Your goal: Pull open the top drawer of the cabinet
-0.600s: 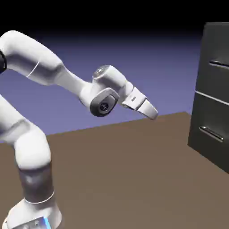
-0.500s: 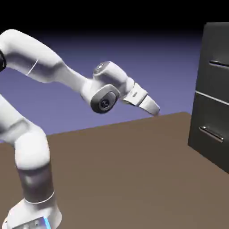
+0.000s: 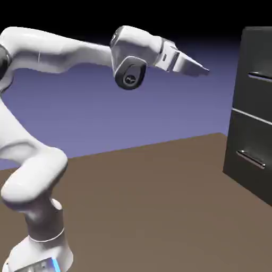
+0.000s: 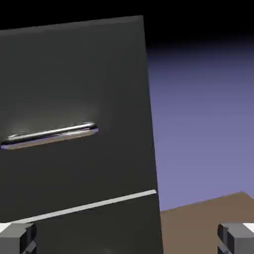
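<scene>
The cabinet (image 3: 254, 133) is a tall dark grey box at the exterior view's right edge. Its top drawer (image 3: 257, 56) carries a thin silver bar handle (image 3: 260, 76). My gripper (image 3: 201, 68) hangs in the air left of it, about level with that handle, a clear gap away and pointing at it. In the hand view the top drawer (image 4: 74, 74) fills the left half, its handle (image 4: 49, 134) lying left of centre. The two grey fingertips (image 4: 17, 239) stand far apart at the bottom corners with nothing between them: the gripper (image 4: 127, 242) is open. The drawer front sits flush.
A lower drawer (image 3: 249, 175) with its own silver handle (image 3: 251, 158) sits under a thin pale seam (image 4: 84, 205). The brown table (image 3: 143, 207) runs from the robot's base to the cabinet's foot. Blue-violet backdrop lies behind.
The arm has swung upward and to the right. The hand rose from a downward tilt lower down to nearly level at the top drawer's height, closer to the cabinet.
</scene>
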{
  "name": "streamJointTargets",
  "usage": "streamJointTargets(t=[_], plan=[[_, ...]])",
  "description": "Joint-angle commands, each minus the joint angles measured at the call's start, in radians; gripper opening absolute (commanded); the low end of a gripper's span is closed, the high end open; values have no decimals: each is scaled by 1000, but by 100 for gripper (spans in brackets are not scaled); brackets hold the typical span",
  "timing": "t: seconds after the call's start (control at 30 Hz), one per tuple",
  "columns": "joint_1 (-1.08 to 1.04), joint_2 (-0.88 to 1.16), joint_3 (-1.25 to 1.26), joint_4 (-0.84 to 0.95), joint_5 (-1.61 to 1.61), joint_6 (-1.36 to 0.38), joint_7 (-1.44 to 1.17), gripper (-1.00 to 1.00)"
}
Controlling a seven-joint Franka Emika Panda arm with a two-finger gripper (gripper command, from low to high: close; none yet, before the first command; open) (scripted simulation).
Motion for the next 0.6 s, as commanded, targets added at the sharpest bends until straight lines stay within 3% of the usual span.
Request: streamJointTargets(t=[0.0, 0.57], plan=[[-36, -3, 34, 26, 36, 2, -6, 0], [-652, -49, 611, 471, 646, 28, -116, 0]])
